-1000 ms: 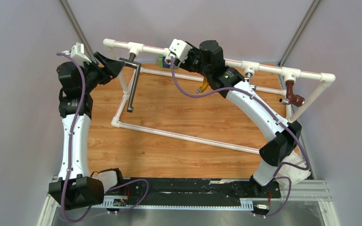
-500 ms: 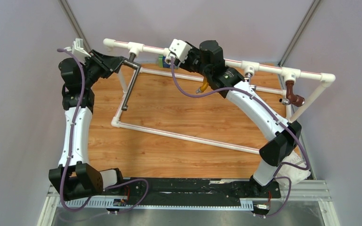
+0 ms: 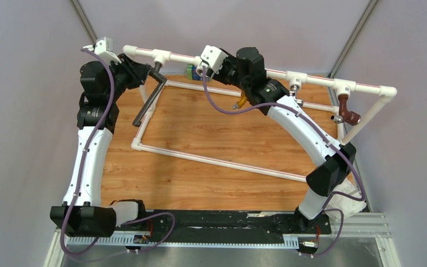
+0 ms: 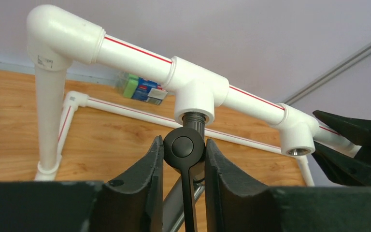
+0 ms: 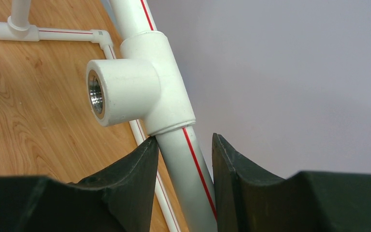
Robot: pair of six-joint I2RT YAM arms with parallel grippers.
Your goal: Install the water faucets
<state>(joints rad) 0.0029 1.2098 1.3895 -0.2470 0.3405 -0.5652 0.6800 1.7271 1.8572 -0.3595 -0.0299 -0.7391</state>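
Observation:
The water faucet (image 3: 147, 97) is a long dark tube slanting down to the left from the first tee (image 3: 160, 56) of the white pipe frame. In the left wrist view its threaded end sits in the tee's socket (image 4: 194, 104). My left gripper (image 4: 183, 142) is shut on the faucet's round black head (image 4: 183, 146), with a finger against each side; from above, the left gripper (image 3: 146, 72) is just left of the tee. My right gripper (image 5: 183, 154) is shut on the frame's top rail (image 5: 186, 166), just below an empty tee (image 5: 125, 87).
The pipe frame (image 3: 217, 160) covers most of the wooden table. An orange tap (image 3: 240, 102), a chrome fitting (image 3: 294, 85) and a brown tap (image 3: 346, 110) hang on the rail further right. A green and blue pack (image 4: 140, 87) lies at the back.
My left gripper has shut on the faucet's head and my left arm has shifted right and turned. The faucet's tube has swung its low end to the left. The right arm has not moved.

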